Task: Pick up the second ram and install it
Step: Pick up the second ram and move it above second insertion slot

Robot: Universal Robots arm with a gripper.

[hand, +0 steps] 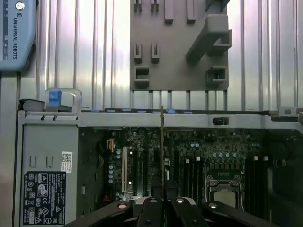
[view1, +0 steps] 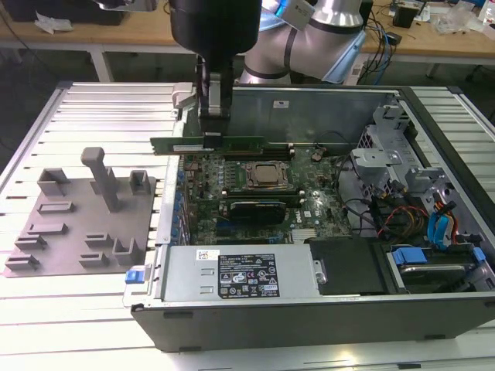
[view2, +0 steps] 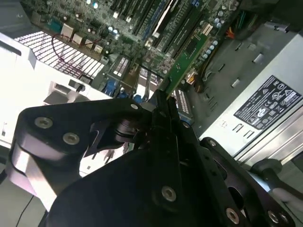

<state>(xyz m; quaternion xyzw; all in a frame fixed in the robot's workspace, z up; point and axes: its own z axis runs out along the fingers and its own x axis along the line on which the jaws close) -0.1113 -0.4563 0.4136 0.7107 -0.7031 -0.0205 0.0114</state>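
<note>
The second ram [view1: 236, 143] is a long, thin green stick, held level above the back of the motherboard [view1: 255, 193] inside the open computer case. My gripper [view1: 210, 136] comes down from above and is shut on the stick near its middle. In the second wrist view the second ram [view2: 187, 54] sticks out past the gripper [view2: 160, 97] over the long black memory slots [view2: 177, 21]. In the first wrist view the second ram [hand: 162, 142] is edge-on, a thin line rising from the gripper [hand: 163, 189] over the board.
A grey tray [view1: 69, 232] with upright blocks lies on the slatted table at the exterior view's left. Inside the case are the processor socket [view1: 267, 176], the power supply [view1: 240, 272] at the front, and drive bays with cables [view1: 418, 209] to the right.
</note>
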